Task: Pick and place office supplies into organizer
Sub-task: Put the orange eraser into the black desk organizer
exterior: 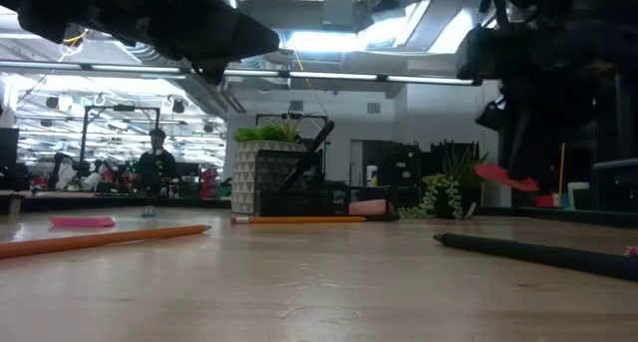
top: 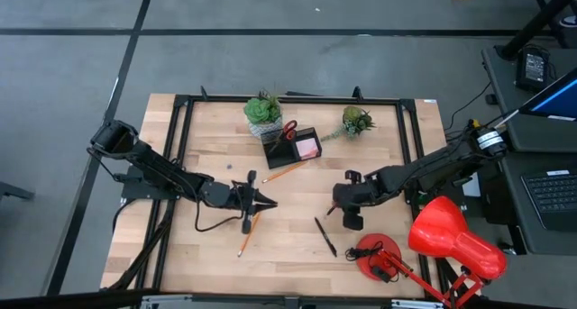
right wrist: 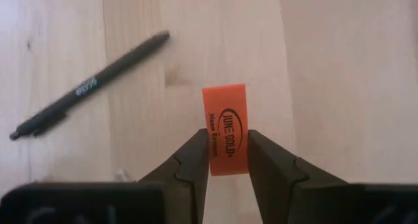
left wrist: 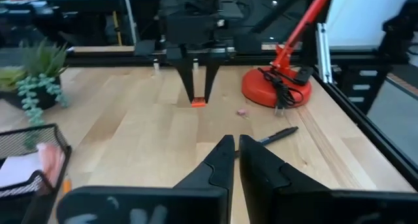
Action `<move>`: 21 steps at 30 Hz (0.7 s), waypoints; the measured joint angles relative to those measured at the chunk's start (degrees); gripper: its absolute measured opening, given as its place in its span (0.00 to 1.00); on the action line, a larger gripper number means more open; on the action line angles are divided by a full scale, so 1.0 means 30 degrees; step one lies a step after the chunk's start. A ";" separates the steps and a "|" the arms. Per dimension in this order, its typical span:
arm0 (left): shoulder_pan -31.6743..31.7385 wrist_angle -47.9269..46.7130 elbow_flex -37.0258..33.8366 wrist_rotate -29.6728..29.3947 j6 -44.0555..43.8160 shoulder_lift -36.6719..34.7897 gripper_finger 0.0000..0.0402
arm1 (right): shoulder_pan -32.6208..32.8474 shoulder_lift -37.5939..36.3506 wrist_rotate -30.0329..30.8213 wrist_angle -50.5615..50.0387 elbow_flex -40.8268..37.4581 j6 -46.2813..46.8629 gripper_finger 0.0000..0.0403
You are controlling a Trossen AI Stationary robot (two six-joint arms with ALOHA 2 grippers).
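Both wrist views show the right gripper (right wrist: 226,160) clamped on an orange eraser (right wrist: 226,127) above the black pen (right wrist: 91,84); left gripper (left wrist: 236,160) stands nearly closed, empty.

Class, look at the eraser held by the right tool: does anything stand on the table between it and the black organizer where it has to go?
Nothing visible blocks it. The right tool grips the orange eraser; mostly bare wood lies between it and the organizer. An orange pencil lies flat just before the organizer, low enough to pass over.
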 joint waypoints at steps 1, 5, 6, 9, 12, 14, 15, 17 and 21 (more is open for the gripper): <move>0.0003 0.0011 0.0000 -0.0136 -0.0210 0.0000 0.07 | 0.0000 -0.0003 0.0237 0.0030 0.0159 -0.0186 0.25; 0.0256 0.0004 0.0000 -0.0580 -0.1176 0.0000 0.13 | 0.0000 -0.0007 0.1292 -0.0028 0.1024 -0.1223 0.25; 0.0394 -0.0003 0.0000 -0.0640 -0.1494 0.0000 0.15 | 0.0000 -0.0007 0.1609 -0.0011 0.1363 -0.1505 0.25; 0.0925 -0.0004 0.0000 -0.0704 -0.2653 0.0000 0.20 | 0.0000 -0.0007 0.2411 0.0002 0.2257 -0.2491 0.25; 0.1498 -0.0005 0.0000 -0.0498 -0.3576 0.0000 0.25 | 0.0000 -0.0015 0.3311 0.0000 0.2981 -0.3493 0.25; 0.1832 -0.0010 0.0000 -0.0303 -0.4042 0.0000 0.28 | 0.0000 -0.0022 0.3973 -0.0022 0.3303 -0.4034 0.25; 0.1988 -0.0007 0.0000 -0.0248 -0.4294 0.0000 0.30 | -0.0004 -0.0022 0.4264 -0.0022 0.3435 -0.4312 0.25; 0.2328 -0.0011 0.0000 -0.0224 -0.4931 0.0000 0.33 | -0.0010 -0.0022 0.4767 -0.0013 0.3692 -0.4738 0.25; 0.3193 -0.0037 0.0022 -0.0130 -0.6642 0.0000 0.38 | -0.0048 -0.0022 0.5835 -0.0017 0.4055 -0.5465 0.25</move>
